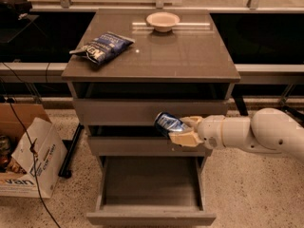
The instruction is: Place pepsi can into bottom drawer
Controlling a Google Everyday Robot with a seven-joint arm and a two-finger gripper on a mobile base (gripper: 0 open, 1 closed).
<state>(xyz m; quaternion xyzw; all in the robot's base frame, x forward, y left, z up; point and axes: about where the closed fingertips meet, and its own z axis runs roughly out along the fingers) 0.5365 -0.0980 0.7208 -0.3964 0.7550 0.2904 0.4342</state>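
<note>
Above open bottom drawer, gripper, reaching in from 3 o'clock, clamps can, tilted, by mid drawer front. Transport step, prob.; next needs lowering toward 6 o'clock inside, then release.

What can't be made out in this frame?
Camera view only.
can: right end hidden by the pincer gripping it above the open bottom drawer.
arm: cut off by the right edge.
box: cut off by the left edge.
bag: print too blurred to read.
</note>
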